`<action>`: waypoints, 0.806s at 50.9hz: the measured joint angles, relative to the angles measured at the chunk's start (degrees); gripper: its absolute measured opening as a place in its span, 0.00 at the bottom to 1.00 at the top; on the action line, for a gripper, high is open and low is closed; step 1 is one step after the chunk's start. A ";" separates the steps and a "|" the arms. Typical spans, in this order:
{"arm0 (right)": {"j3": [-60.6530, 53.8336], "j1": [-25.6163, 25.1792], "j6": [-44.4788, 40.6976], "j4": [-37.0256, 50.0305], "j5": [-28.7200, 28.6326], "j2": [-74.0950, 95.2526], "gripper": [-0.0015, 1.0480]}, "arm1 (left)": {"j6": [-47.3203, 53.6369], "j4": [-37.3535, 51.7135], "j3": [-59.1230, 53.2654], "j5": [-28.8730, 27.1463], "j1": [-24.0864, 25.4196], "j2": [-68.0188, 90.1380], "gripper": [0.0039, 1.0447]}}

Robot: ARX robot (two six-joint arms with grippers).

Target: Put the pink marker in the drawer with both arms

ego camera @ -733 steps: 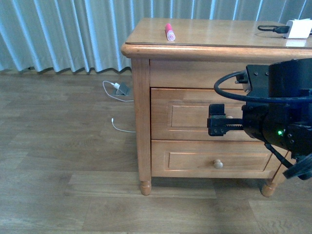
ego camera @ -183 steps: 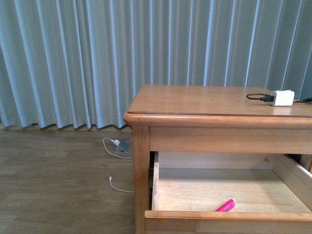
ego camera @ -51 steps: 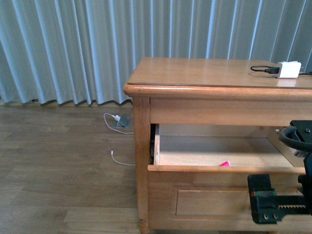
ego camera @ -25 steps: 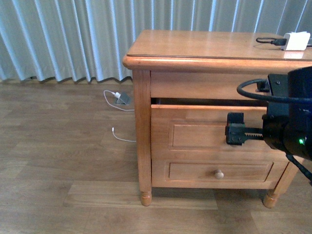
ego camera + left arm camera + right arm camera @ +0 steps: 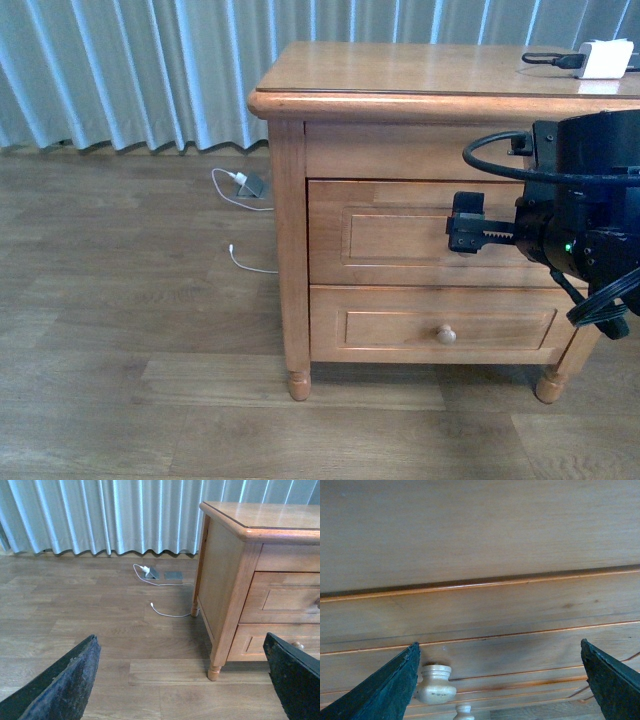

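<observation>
The drawer (image 5: 390, 235) is pushed in flush with the chest front, so the pink marker is hidden. My right gripper (image 5: 466, 235) stands open just in front of the drawer's panel, at its right half. In the right wrist view the drawer front (image 5: 520, 610) fills the picture. Its round pale knob (image 5: 434, 684) sits close to one finger (image 5: 385, 690), untouched, and nothing lies inside the right gripper (image 5: 500, 680). My left gripper (image 5: 182, 680) is open over the bare floor to the left of the chest. The left arm does not show in the front view.
A white charger block (image 5: 605, 58) with a black cable lies at the chest top's back right. A white cable and plug (image 5: 240, 185) lie on the floor by the curtain (image 5: 130, 70). The lower drawer (image 5: 400, 325) is shut, with its knob (image 5: 447, 335).
One second ago the drawer stood open with the pink marker showing inside. Half a second ago only a thin gap was left. Now it is flush, with the right arm still before it.
</observation>
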 joint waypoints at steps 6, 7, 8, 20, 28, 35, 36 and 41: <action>0.66 0.02 -0.07 0.22 0.17 0.28 0.92 | 0.00 0.00 0.00 0.00 0.00 -0.02 0.94; 0.66 0.02 -0.09 0.24 0.15 0.28 0.92 | 0.00 0.00 0.00 0.00 0.00 -0.02 0.94; 0.61 0.02 -0.15 0.37 0.13 0.28 0.92 | 0.00 0.00 0.00 0.00 0.00 -0.02 0.94; -7.28 -0.17 -0.57 -0.83 -2.10 -7.23 0.92 | 0.02 0.00 0.00 0.00 0.00 -0.02 0.94; -17.44 -0.20 -0.55 -4.72 -6.12 -20.26 0.92 | 0.00 0.00 0.00 0.00 0.00 -0.02 0.94; -24.74 -0.31 -0.02 -8.87 -8.68 -30.93 0.92 | 0.00 0.00 0.00 0.00 0.00 -0.02 0.94; -25.97 -0.35 0.04 -9.64 -9.11 -32.85 0.92 | 0.00 0.00 0.00 0.00 0.00 -0.02 0.94; -31.15 -0.70 0.61 -13.25 -10.99 -42.03 0.92 | 0.00 0.00 0.00 0.00 0.00 -0.02 0.94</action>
